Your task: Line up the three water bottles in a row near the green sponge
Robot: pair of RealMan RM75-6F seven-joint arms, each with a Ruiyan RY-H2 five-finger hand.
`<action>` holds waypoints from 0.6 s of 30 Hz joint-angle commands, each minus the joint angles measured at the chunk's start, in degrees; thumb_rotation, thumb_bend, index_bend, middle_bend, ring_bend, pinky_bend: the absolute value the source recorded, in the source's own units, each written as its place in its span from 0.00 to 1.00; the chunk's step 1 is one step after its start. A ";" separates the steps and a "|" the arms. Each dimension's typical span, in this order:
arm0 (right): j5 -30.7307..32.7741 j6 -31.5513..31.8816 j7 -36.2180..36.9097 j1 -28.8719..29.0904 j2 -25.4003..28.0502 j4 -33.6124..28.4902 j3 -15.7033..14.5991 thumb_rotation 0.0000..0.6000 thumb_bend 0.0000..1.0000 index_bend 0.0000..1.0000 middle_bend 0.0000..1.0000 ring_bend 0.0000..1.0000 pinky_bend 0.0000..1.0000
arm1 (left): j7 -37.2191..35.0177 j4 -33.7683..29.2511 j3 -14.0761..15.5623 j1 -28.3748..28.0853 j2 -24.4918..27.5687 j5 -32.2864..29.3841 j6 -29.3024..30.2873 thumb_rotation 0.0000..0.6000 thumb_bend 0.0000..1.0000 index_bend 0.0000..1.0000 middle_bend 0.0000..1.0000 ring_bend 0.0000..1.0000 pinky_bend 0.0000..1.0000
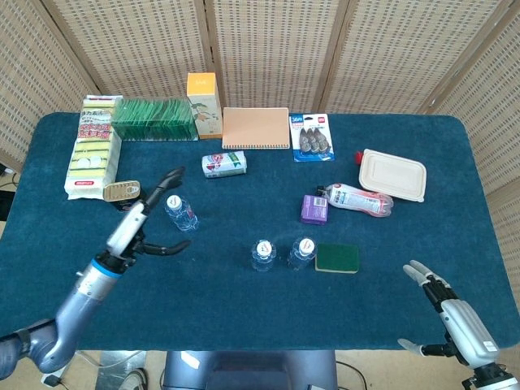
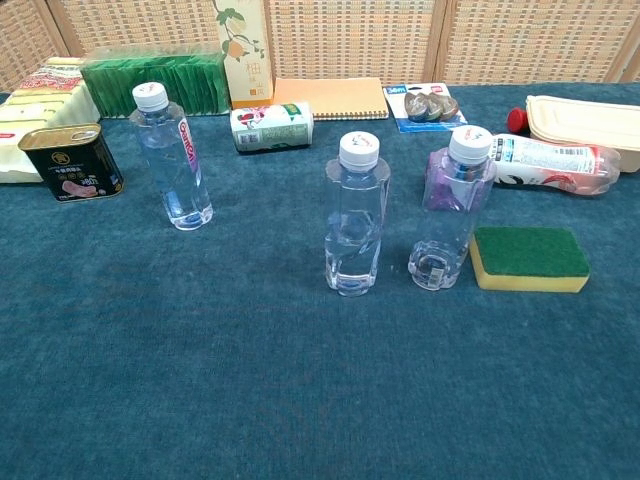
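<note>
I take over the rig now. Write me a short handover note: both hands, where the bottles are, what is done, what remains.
Left robot hand: open, holds nothing, high above the table.
Right robot hand: open, holds nothing, at the table's near right edge.
Done: two bottles stand upright in a row left of the green sponge.
Left: the third bottle stands apart, near the tin can. Probably grip it with the left hand and set it left of the middle bottle.

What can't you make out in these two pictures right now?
- Left hand: shows only in the head view; outside the chest view's frame.
- Right hand: low in the head view, forearm cut by the bottom edge; absent from the chest view.
- Purple box: blurred behind the bottle, chest view.
</note>
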 commanded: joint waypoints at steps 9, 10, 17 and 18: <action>5.03 10.10 -14.80 -3.96 -7.33 2.00 6.20 1.00 0.04 0.04 0.00 0.00 0.00 | -7.19 10.37 2.56 5.48 0.12 -4.78 -2.20 1.00 0.20 0.00 0.00 0.00 0.08; 4.84 12.49 -16.73 -4.57 -9.00 2.84 7.38 1.00 0.04 0.05 0.00 0.00 0.00 | -7.11 11.91 2.92 5.50 -0.85 -5.04 -3.24 1.00 0.20 0.00 0.00 0.00 0.08; 3.81 20.62 -26.28 -6.69 -16.22 7.57 11.60 1.00 0.02 0.09 0.00 0.00 0.00 | -7.18 18.74 3.34 5.07 -6.09 -5.88 -7.32 1.00 0.20 0.00 0.00 0.00 0.07; 3.76 20.91 -26.80 -6.78 -16.68 7.95 11.82 1.00 0.02 0.10 0.00 0.00 0.00 | -7.09 19.88 3.25 5.11 -6.92 -6.26 -7.87 1.00 0.20 0.00 0.00 0.00 0.07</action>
